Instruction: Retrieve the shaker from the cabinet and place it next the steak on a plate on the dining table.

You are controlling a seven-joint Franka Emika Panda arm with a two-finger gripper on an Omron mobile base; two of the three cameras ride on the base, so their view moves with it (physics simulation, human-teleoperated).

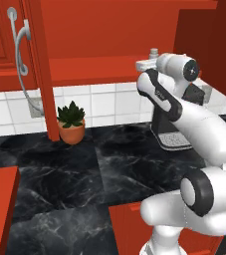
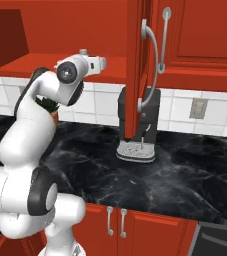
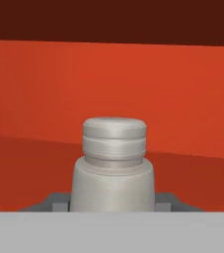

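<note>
The shaker, grey with a lighter ribbed cap, stands upright on the red shelf inside the open cabinet. My gripper is shut on the shaker's body, with a dark fingertip showing at each side of it. From the left base view the shaker's cap pokes up just above my white hand. From the right base view the same cap sits behind the hand, over the cabinet shelf. The steak, the plate and the dining table are out of view.
The cabinet's open door with its curved silver handle juts out over the black marble counter. A potted plant and a dark coffee machine stand on that counter below the shelf.
</note>
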